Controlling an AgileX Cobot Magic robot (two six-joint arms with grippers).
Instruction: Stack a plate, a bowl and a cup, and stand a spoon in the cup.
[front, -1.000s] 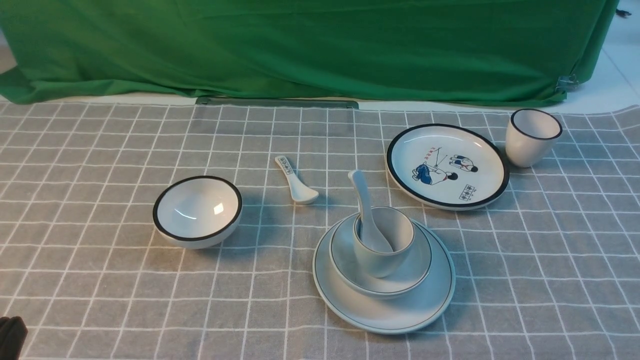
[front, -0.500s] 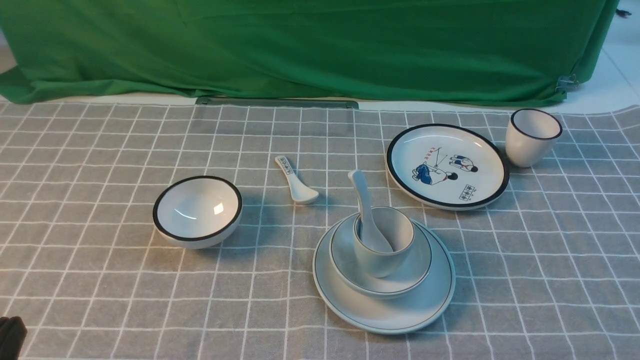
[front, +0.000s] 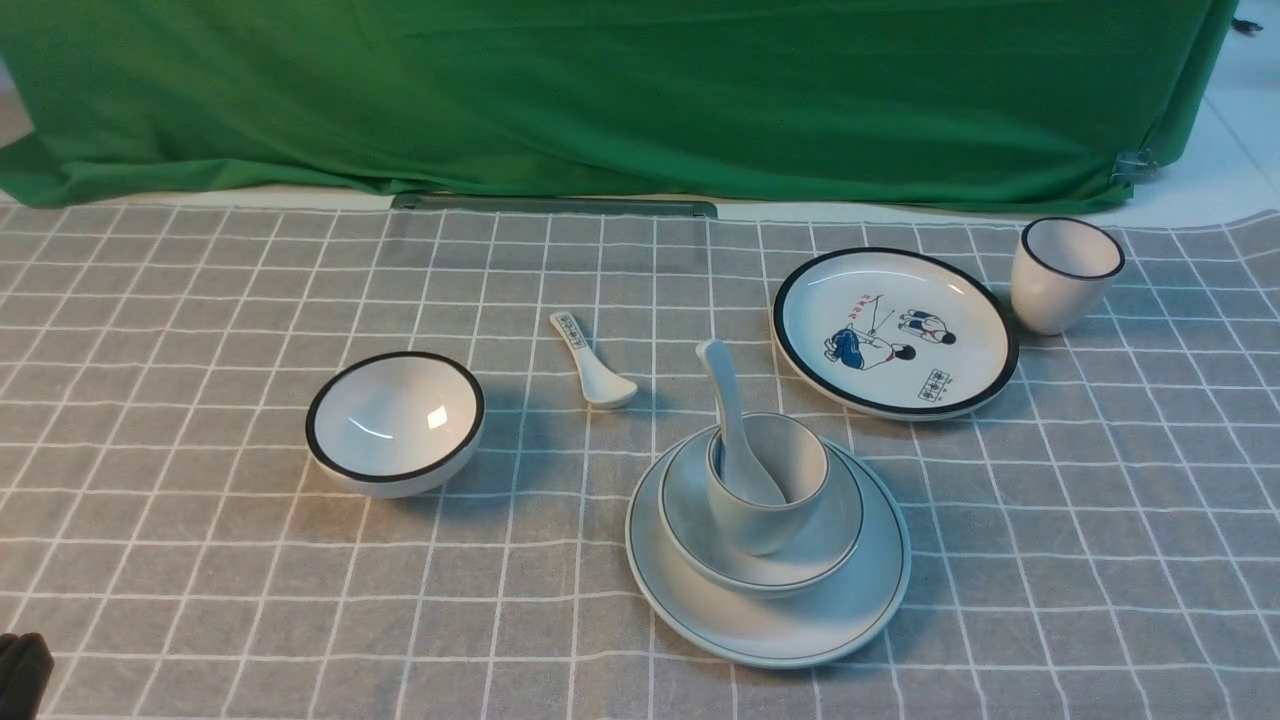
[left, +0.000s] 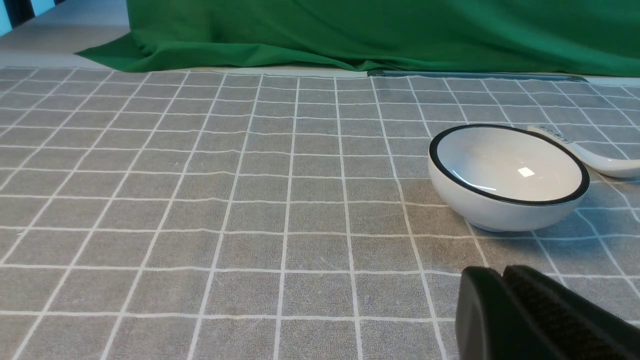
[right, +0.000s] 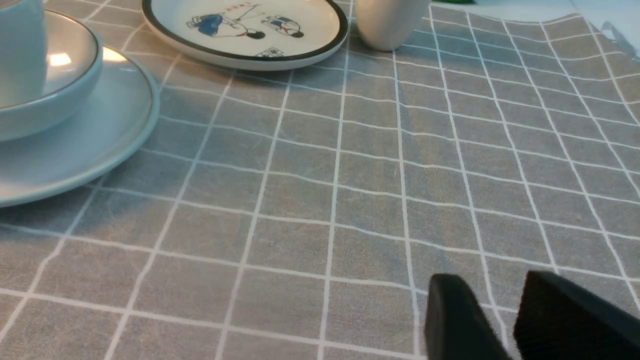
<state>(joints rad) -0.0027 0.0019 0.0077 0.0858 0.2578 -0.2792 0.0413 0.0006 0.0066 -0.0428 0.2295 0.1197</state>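
nothing has moved; spoon (front: 735, 435) stands in the stacked cup (front: 768, 497).

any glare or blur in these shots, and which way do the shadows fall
Front view: sharp; a small glare patch inside the black-rimmed white bowl, its shadow falling toward the robot's right. Left wrist view: the same highlight on that bowl; the shut left gripper is blurred. Right wrist view: a bright reflection on the pale bluish-white shallow bowl; the right gripper is soft.
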